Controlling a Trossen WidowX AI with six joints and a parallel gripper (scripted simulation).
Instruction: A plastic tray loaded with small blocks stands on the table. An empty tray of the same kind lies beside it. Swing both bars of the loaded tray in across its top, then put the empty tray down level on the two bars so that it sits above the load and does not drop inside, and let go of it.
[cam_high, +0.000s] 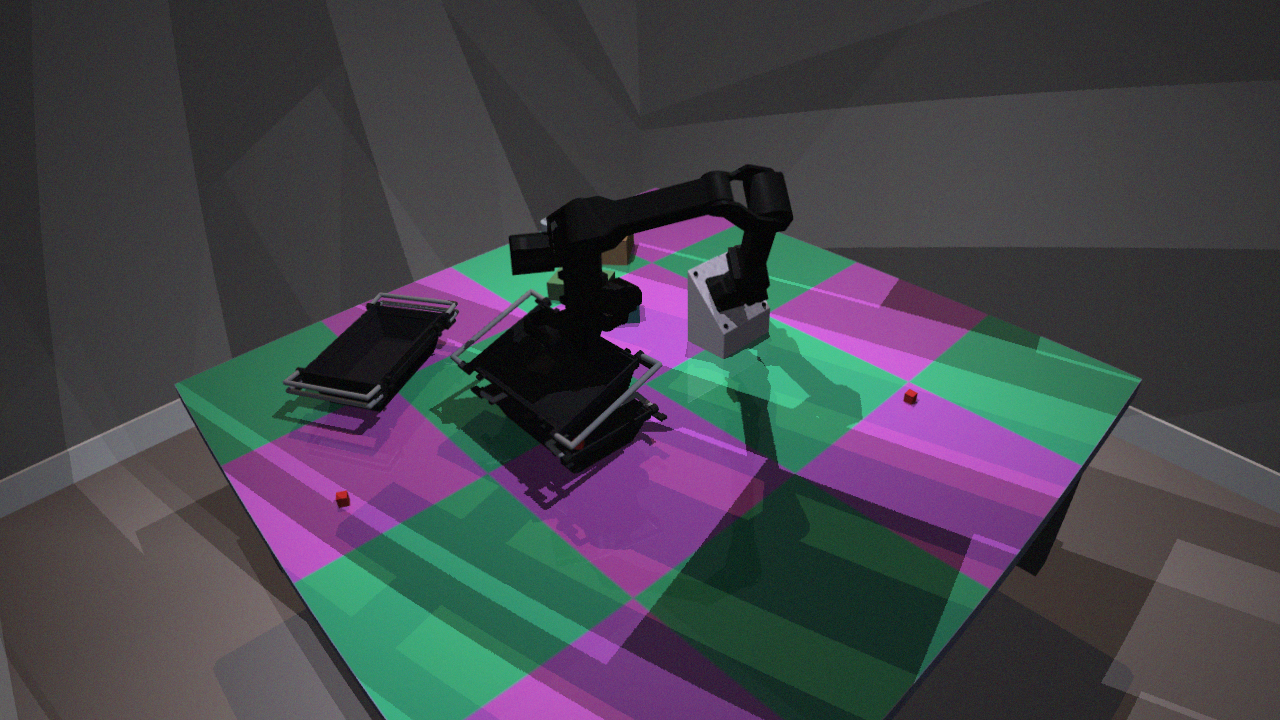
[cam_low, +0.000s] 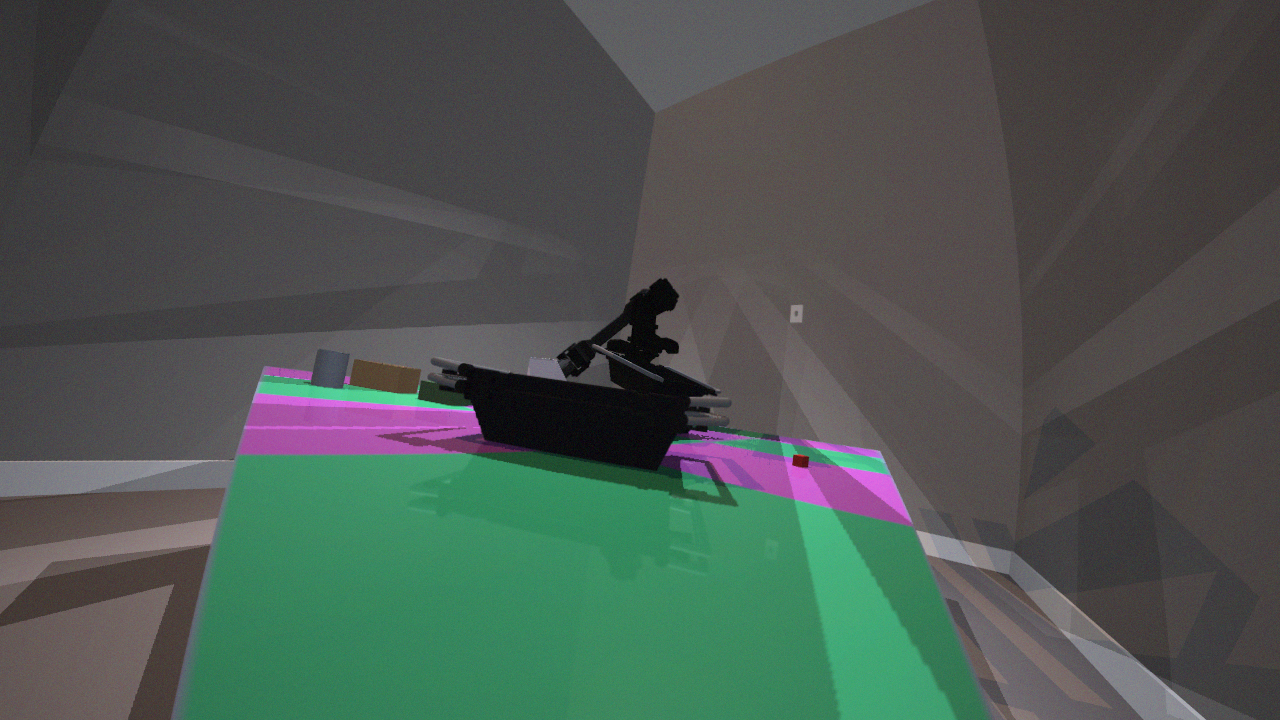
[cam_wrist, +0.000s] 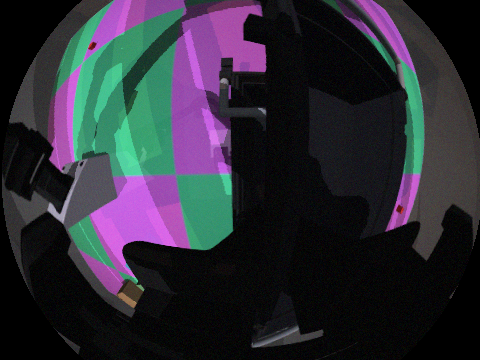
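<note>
My gripper is shut on a long side of the empty black tray. That tray is tilted above the loaded tray and turned a little relative to it. The held tray's grey bars stick out at its ends. A grey bar of the loaded tray lies in across its top in the wrist view; its other bar is hidden. A bit of red load shows at the loaded tray's front end; the rest is covered by the held tray.
Another black tray, with doubled bars at its ends, stands left of the pair. Loose red cubes lie apart. A brown box, a green block and a grey cylinder stand behind.
</note>
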